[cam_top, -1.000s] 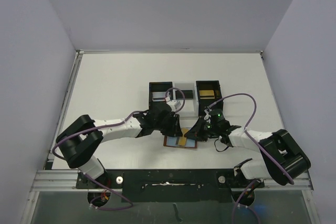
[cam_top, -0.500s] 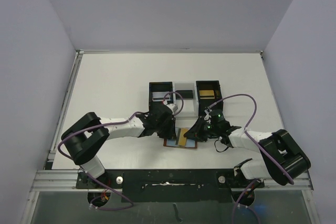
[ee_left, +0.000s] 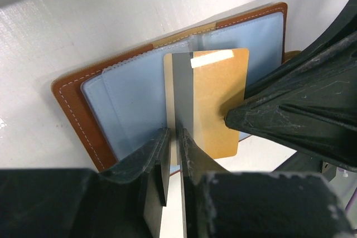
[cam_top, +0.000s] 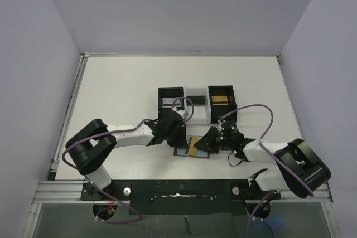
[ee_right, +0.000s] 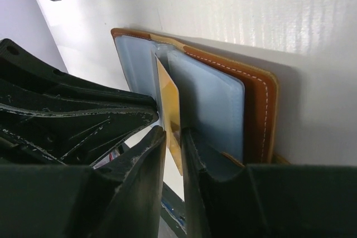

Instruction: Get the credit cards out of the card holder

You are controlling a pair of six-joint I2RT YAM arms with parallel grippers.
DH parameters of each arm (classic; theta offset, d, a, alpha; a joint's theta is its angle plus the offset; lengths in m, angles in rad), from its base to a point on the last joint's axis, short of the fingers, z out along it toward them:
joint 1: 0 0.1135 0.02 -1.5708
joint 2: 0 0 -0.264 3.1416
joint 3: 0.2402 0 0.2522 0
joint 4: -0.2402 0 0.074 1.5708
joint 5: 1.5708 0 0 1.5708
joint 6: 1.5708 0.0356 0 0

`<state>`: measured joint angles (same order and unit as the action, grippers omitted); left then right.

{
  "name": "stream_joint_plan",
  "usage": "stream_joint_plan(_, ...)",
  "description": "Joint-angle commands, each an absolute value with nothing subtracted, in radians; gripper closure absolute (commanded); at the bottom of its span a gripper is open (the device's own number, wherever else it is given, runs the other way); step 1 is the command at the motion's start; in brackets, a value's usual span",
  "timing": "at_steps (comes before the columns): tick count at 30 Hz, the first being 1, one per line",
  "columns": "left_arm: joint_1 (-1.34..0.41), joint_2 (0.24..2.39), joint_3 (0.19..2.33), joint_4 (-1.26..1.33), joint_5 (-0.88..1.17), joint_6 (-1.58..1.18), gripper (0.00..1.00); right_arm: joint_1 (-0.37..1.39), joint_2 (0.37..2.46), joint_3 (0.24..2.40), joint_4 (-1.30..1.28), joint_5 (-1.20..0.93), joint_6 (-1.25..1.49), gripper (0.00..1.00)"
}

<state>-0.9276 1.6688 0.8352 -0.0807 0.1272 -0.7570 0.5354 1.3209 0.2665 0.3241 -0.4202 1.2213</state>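
Note:
The card holder (cam_top: 192, 156) lies open on the table between the two grippers, brown leather (ee_left: 71, 110) outside and blue-grey pockets inside. A gold credit card (ee_left: 217, 98) with a grey stripe sticks out of its middle pocket. My left gripper (ee_left: 174, 136) is shut on the card's near edge. My right gripper (ee_right: 173, 133) straddles the same card (ee_right: 169, 104) from the other side, its jaws slightly apart with a gap beside the card. In the top view the left gripper (cam_top: 181, 137) and right gripper (cam_top: 207, 145) meet over the holder.
A black-and-white three-compartment tray (cam_top: 205, 107) stands just behind the holder, with a card lying in each compartment. The right gripper's fingers (ee_left: 290, 110) crowd close beside the left jaws. The table's near edge and the arm bases are just below the holder.
My left jaws have closed in on the gold card's edge. My right jaws, shut a second ago, have parted a little around the card. The holder has stayed in place.

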Motion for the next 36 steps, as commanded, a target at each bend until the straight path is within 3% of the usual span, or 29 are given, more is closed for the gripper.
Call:
stream_joint_plan(1,-0.924,1.684,0.827,-0.055,0.118,-0.764,0.89,0.553,1.319,0.257,0.424,-0.389,1.246,0.81)
stream_joint_plan(17,-0.924,1.671,0.819,-0.050,0.123,-0.769,0.90,0.587,1.329,0.252,0.511,-0.359,1.268,0.77)
stream_joint_plan(25,-0.923,1.658,0.823,-0.061,0.110,-0.769,0.90,0.607,1.256,0.282,0.327,-0.271,1.198,0.99)
stream_joint_plan(36,-0.921,1.621,0.824,-0.067,0.094,-0.745,0.90,0.522,1.070,0.343,0.079,-0.328,1.041,1.00)
